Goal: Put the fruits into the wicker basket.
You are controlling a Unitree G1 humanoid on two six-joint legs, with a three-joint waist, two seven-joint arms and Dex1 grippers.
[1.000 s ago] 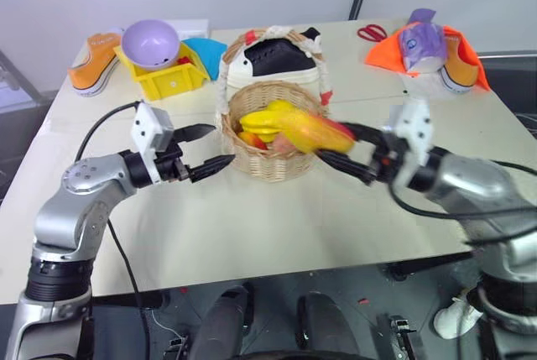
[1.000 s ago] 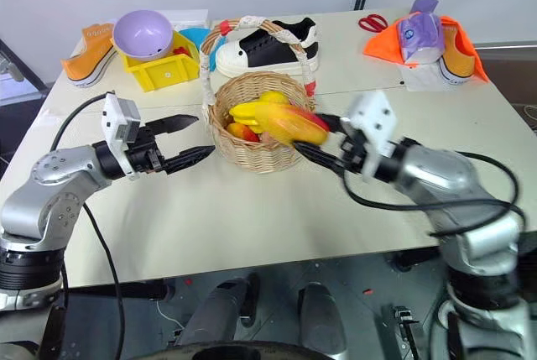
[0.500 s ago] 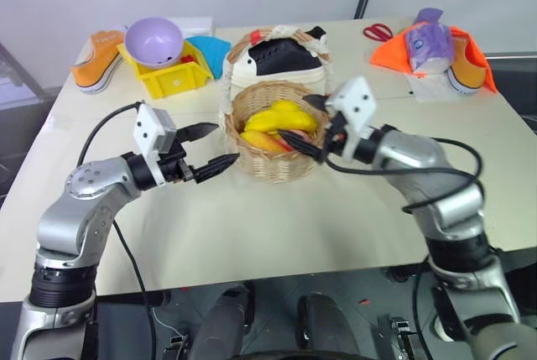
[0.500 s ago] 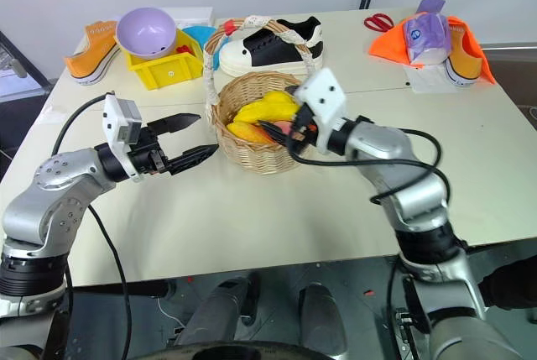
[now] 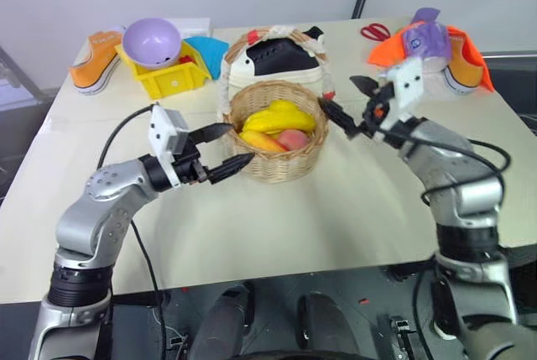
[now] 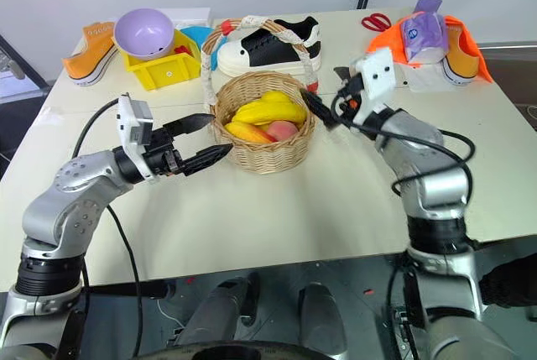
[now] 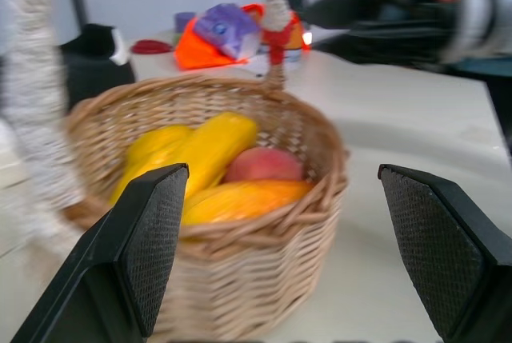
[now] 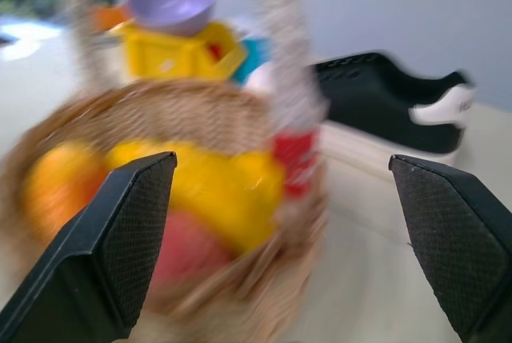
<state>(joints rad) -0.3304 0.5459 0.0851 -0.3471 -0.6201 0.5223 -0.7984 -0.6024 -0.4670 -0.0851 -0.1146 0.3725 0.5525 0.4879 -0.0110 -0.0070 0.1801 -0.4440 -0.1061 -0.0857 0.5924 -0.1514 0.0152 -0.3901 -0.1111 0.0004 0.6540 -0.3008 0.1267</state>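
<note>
At the upper left of the frame an orange sneaker (image 5: 94, 60) lies beside the yellow plastic bin (image 5: 165, 75), which carries a purple bowl (image 5: 151, 42). In the lower left the left gripper (image 5: 226, 148) hangs level with its two black fingers spread and empty, pointing to the right at the wicker basket (image 5: 277, 159), its tips just beside the basket's wall. In the middle of the frame the fruits (image 5: 273, 127) lie inside the basket: a yellow banana (image 5: 278, 116) with its long axis running left to right, an orange-yellow mango (image 5: 259, 141) below it, and a pinkish piece (image 5: 293, 138) to their right. On the right side the right gripper (image 5: 351, 106) is also spread wide and holds nothing, just beside the basket's right rim. Both pincers are about equally near the basket. I see no fruit on the pale table (image 5: 277, 217), so the task seems almost finished. Behind the basket stands a black and white shoe (image 5: 277, 56); at the upper right are an orange cloth (image 5: 394, 48) and red scissors (image 5: 374, 32)
</note>
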